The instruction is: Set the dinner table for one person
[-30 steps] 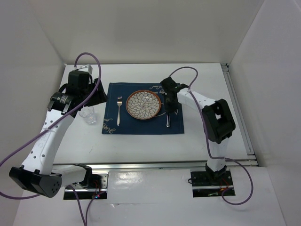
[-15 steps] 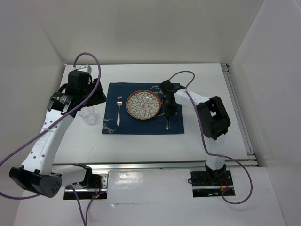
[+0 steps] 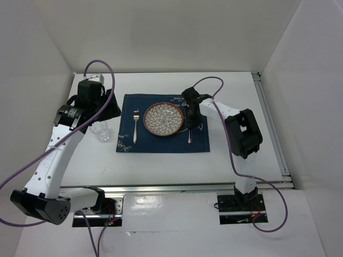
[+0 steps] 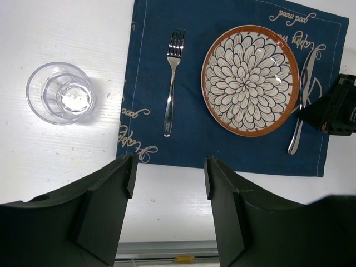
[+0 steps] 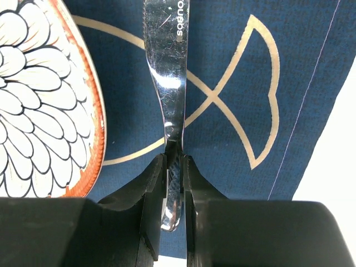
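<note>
Right wrist view only: right gripper (image 5: 174,167) jaws clamped on knife (image 5: 166,67) handle, just beside plate (image 5: 50,94). Left wrist view: left gripper (image 4: 169,167) jaws apart high up to the left of placemat. Dinner table (image 3: 161,166) carries placemat mid-tabletop; 1 glass (image 4: 60,93) beyond its left edge.

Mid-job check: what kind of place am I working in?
Probably a lab test booth, not a dining room: plain white panels box in the dinner table, with a metal rail along its near edge.
</note>
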Robot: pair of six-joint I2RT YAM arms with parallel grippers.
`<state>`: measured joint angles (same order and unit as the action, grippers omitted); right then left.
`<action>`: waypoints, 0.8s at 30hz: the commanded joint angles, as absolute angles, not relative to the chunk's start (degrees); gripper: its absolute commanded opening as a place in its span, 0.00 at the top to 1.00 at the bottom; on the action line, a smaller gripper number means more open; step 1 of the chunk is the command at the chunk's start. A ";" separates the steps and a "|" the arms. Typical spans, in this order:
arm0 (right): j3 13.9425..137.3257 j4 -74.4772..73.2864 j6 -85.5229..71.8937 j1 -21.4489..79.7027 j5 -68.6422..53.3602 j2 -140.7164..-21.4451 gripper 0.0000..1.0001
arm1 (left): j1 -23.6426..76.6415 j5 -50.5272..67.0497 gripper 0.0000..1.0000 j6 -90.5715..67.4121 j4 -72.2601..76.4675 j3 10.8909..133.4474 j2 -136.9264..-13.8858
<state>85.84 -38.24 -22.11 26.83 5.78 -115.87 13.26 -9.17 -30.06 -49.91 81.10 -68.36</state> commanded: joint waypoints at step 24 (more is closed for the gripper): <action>93.43 -40.17 -22.15 28.73 6.86 -99.67 0.34 | 8.70 -19.68 0.29 -34.10 -53.60 81.38 -71.72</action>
<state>90.37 -41.17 -22.81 27.14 10.02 -104.71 11.27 -14.74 -32.12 -51.35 78.41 -70.98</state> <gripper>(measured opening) 0.651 0.709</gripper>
